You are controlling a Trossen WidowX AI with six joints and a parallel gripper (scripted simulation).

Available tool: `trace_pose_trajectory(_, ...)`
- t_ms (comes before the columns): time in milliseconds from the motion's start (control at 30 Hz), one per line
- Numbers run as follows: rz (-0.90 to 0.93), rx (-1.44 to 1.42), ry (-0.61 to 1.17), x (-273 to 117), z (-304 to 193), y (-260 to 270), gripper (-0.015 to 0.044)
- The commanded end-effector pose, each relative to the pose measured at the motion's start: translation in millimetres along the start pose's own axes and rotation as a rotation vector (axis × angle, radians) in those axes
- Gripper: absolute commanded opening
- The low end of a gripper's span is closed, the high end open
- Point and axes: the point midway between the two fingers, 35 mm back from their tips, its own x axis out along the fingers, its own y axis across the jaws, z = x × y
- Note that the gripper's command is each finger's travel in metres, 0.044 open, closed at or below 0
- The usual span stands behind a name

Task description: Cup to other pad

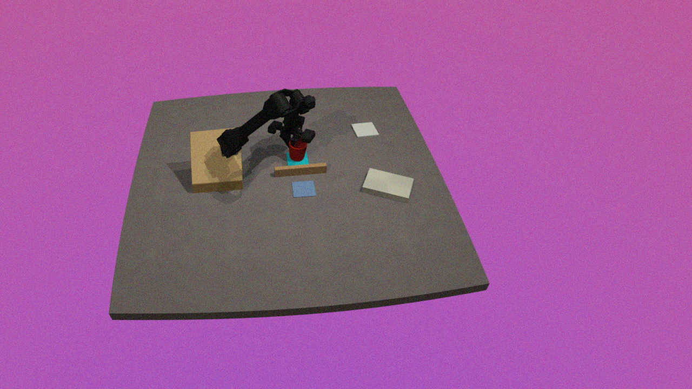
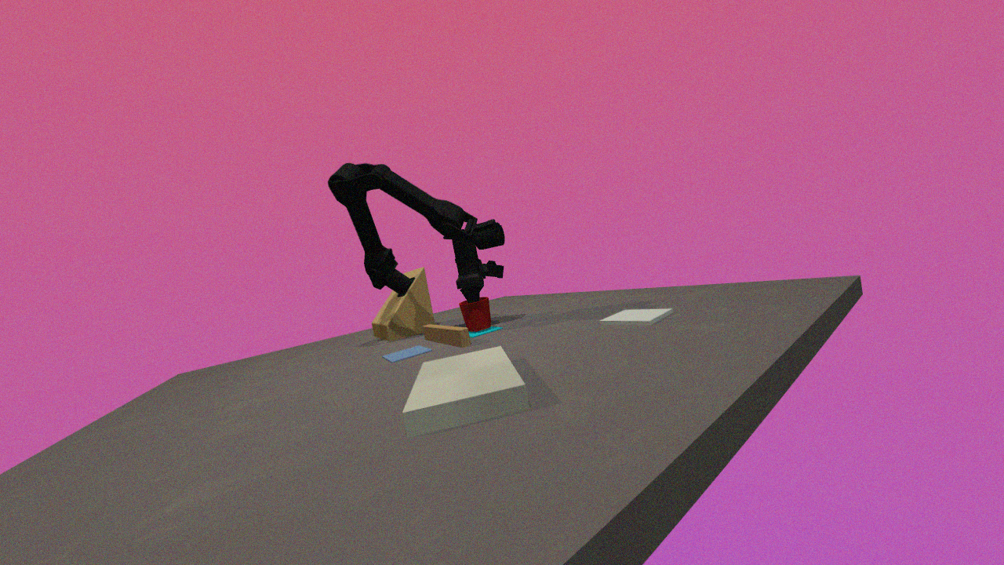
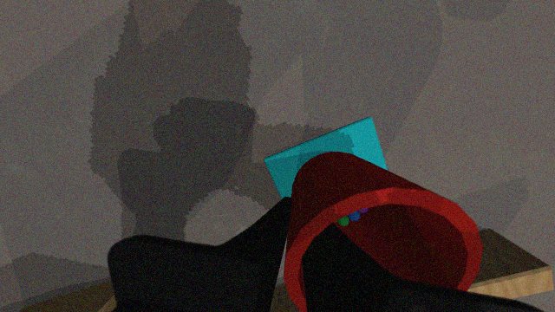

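Observation:
A red cup (image 1: 297,152) (image 2: 476,315) (image 3: 325,175) is almost upright, at or just above the cyan pad (image 1: 297,162) (image 2: 494,329) (image 3: 368,139). I cannot tell whether it touches the pad. My gripper (image 1: 295,140) (image 2: 474,300) (image 3: 296,205) is shut on the cup's wall, with one finger inside the cup and one outside. A green marble (image 3: 343,221), a blue marble (image 3: 355,216) and a purple marble (image 3: 364,210) show inside the cup. The rest of the cup's floor is hidden. A blue pad (image 1: 304,189) (image 2: 407,353) lies bare across the low wooden barrier.
The low wooden barrier (image 1: 300,169) (image 2: 445,335) stands between the cyan and blue pads. A large wooden block (image 1: 200,145) (image 2: 422,305) is under the arm's base. A pale block (image 1: 388,183) (image 2: 467,379) and a flat white tile (image 1: 364,129) (image 2: 636,315) lie to the right.

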Motion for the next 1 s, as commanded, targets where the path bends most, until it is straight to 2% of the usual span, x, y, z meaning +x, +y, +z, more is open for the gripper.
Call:
trace_pose_trajectory(0, 0.000, 0.001, -0.001, -0.4, 0.1, -0.2, 0.0000)
trace_pose_trajectory(233, 0.000, 0.001, -0.001, -0.4, 0.1, -0.2, 0.0000)
trace_pose_trajectory(400, 0.000, 0.001, -0.001, -0.4, 0.1, -0.2, 0.0128)
trace_pose_trajectory(967, 0.001, -0.003, 0.000, -17.4, 1.3, -0.3, 0.0128)
